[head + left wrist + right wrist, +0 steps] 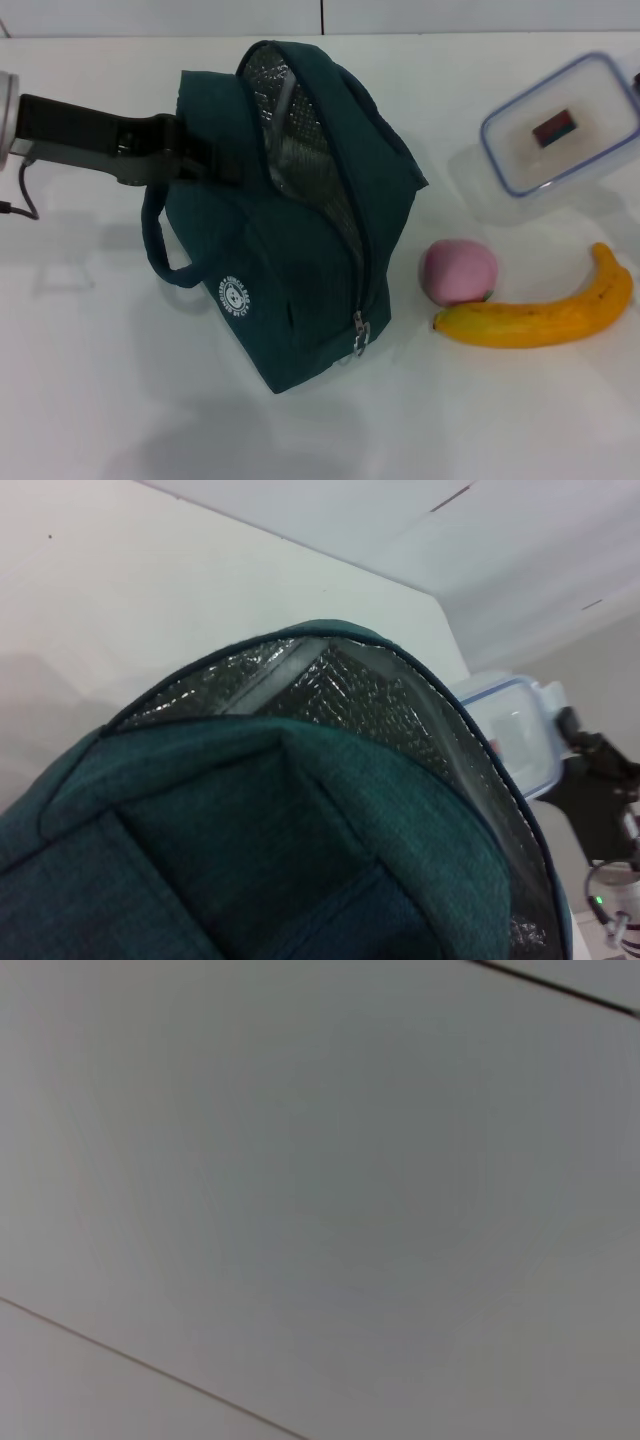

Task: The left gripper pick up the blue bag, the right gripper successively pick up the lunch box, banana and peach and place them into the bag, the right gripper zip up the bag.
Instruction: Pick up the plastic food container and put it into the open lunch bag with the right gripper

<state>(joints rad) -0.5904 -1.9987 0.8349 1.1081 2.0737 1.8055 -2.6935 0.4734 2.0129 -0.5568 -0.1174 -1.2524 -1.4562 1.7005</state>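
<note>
The blue bag (300,260) stands tilted in the middle of the table, mouth open, silver lining (330,685) showing. My left gripper (195,155) reaches in from the left and is shut on the bag's upper left side; its fingertips are buried in the fabric. The lunch box (560,125) hangs tilted above the table at the far right, its shadow beneath it. In the left wrist view the lunch box (515,735) shows beyond the bag's rim, with my black right gripper (585,770) shut on its far end. The peach (458,270) and banana (545,318) lie right of the bag.
The white table (100,380) is bare to the left and front of the bag. A loop handle (160,255) droops on the bag's left side, and the zipper pull (359,335) hangs at its front corner. The right wrist view holds only a plain pale surface.
</note>
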